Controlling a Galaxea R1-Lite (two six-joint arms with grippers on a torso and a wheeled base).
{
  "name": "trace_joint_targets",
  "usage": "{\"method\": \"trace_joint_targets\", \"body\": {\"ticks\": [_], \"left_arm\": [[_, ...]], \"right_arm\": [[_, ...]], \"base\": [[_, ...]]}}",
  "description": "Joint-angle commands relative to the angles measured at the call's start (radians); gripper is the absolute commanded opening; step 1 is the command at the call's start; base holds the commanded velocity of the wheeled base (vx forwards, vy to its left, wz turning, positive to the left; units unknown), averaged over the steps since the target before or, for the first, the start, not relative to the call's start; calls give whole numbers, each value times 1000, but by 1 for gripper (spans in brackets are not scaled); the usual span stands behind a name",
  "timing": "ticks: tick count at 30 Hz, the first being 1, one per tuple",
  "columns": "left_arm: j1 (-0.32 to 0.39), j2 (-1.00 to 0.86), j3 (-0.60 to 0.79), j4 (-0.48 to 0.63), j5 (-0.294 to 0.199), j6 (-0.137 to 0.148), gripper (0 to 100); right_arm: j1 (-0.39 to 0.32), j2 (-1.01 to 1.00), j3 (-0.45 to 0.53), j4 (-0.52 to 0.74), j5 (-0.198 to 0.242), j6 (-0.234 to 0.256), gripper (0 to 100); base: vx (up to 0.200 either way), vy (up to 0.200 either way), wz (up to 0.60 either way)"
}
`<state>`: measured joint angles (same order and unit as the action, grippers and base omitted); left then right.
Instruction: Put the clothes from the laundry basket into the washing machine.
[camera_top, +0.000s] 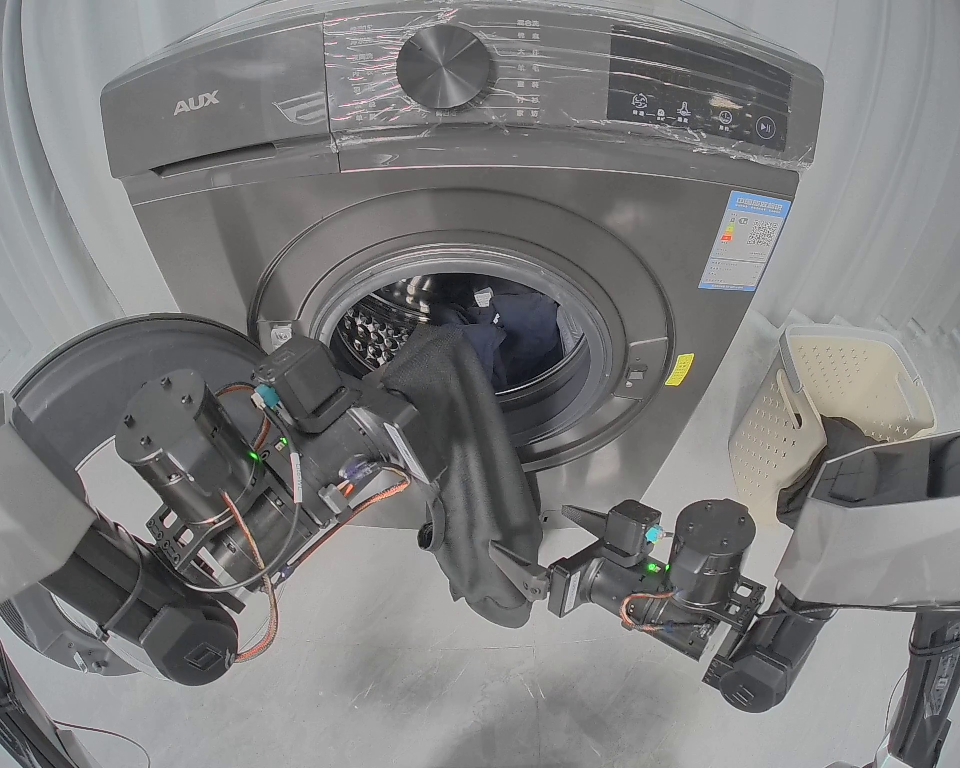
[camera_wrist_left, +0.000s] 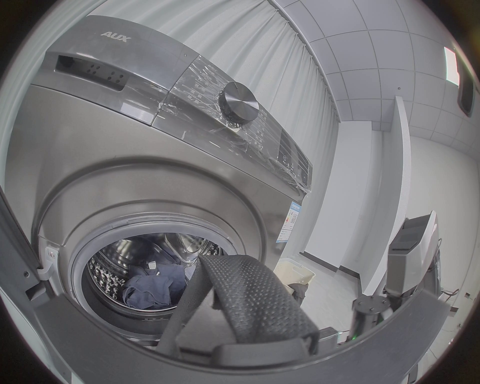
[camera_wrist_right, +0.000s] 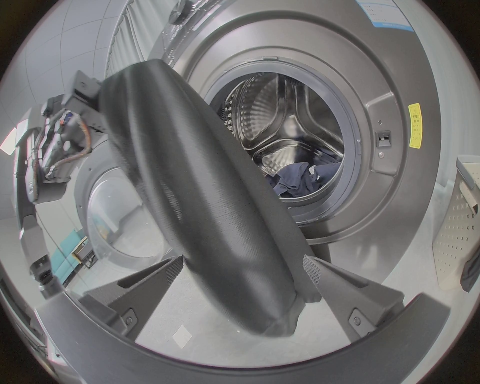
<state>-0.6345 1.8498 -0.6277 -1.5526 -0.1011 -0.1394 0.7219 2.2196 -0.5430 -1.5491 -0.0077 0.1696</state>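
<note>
Holding: the left end effector (camera_wrist_left: 206, 265) is clenched on a dark cloth (camera_top: 470, 470), up by the mouth of the drum (camera_top: 385, 325).
Hanging part: the cloth's top is right in front of the drum's opening. The rest hangs down the front of the washer (camera_top: 230, 230), off the floor (camera_top: 400, 690).
Low down: the right end effector (camera_wrist_right: 242, 260) is released. Its two fingers are spread, one on each side of the cloth's bottom end.
Inside: the drum is shiny with little holes, and blue clothes (camera_top: 520, 335) lie in it.
Left side: the round door (camera_top: 120, 370) is swung wide open, behind the left arm.
Right side: a cream basket (camera_top: 860, 375) with holes stands on the floor near the washer. Something dark (camera_top: 845, 440) sits in it, partly hidden.
Washer front: grey metal, with a round knob (camera_top: 443, 66) on top and clear wrap (camera_top: 560, 110) over the panel. There is a blue sticker (camera_top: 745, 240) and a small yellow sticker (camera_top: 679, 369) by the door catch.
Surface: the floor is smooth, pale grey and a bit shiny.
Room: a white curtain (camera_top: 880, 150) hangs behind the washer. The left wrist view shows a white wall (camera_wrist_left: 345, 200) and a ceiling (camera_wrist_left: 400, 55) of square tiles with a light.
</note>
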Motion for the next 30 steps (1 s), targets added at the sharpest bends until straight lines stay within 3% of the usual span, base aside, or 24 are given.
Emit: {"method": "trace_joint_targets", "body": {"ticks": [1,5,14,30], "left_arm": [[-11,-4,-3,0,0,0,0],[-22,-4,-4,2,1,0,0],[-33,-12,-6,2,0,0,0],[-25,-18,-7,0,1,0,0]], "right_arm": [[-24,81,-72,0,2,-2,100],[-9,114,-109,0,2,-7,100],[-22,235,-301,0,-5,-4,100],[-6,311,-390,-2,-15,18,100]], "base": [[0,0,0],[0,0,0],[0,0,0],[0,0,0]]}}
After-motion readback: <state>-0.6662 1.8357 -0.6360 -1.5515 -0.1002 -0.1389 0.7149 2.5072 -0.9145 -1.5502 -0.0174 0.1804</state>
